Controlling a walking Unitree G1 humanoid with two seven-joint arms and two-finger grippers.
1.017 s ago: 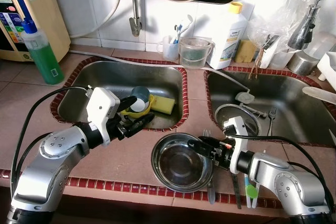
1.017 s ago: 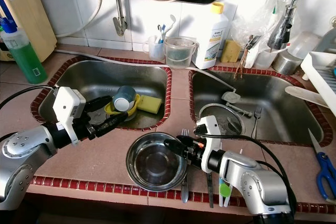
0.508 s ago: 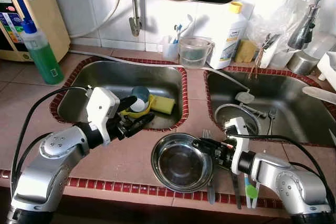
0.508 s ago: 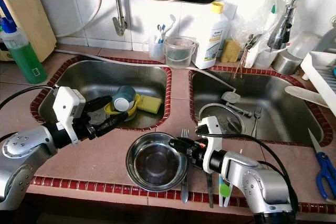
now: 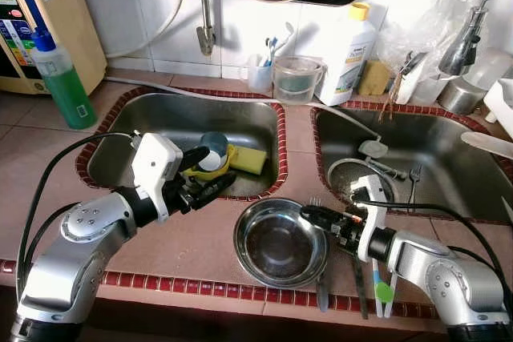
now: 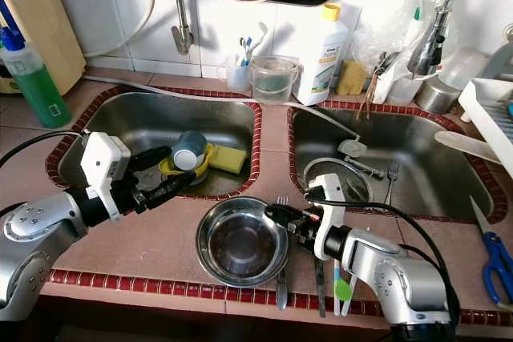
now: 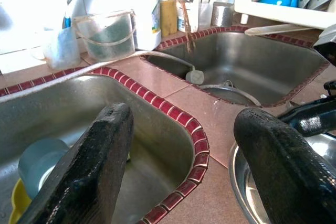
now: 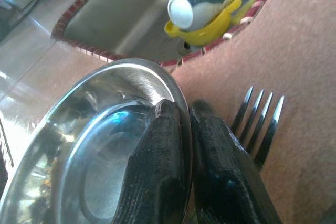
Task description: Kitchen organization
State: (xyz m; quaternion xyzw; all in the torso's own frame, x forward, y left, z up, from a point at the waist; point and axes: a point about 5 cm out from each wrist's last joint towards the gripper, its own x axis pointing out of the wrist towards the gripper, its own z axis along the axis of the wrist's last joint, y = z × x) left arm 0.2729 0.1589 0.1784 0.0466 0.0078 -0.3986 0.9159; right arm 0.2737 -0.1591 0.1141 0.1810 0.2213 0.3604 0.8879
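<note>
A steel bowl [image 5: 276, 243] sits on the tiled counter between the two sinks, tipped slightly up at its right side. My right gripper [image 5: 313, 215] is shut on the bowl's right rim [image 8: 181, 103], one finger inside and one outside. My left gripper [image 5: 210, 174] is open, hovering at the front edge of the left sink [image 5: 160, 118]. In that sink lie a yellow bowl [image 5: 225, 162] with a blue cup [image 5: 212, 148] on it and a yellow sponge [image 5: 252, 158].
A fork [image 5: 320, 278] and other utensils [image 5: 378, 286] lie on the counter right of the bowl. The right sink [image 5: 449, 158] holds a lid [image 5: 353, 174], a fork and a spoon. Green soap bottle [image 5: 62, 78], white bottle [image 5: 349, 42], cups and a tap stand along the back.
My right gripper has pulled the steel bowl slightly right. The left arm has not moved.
</note>
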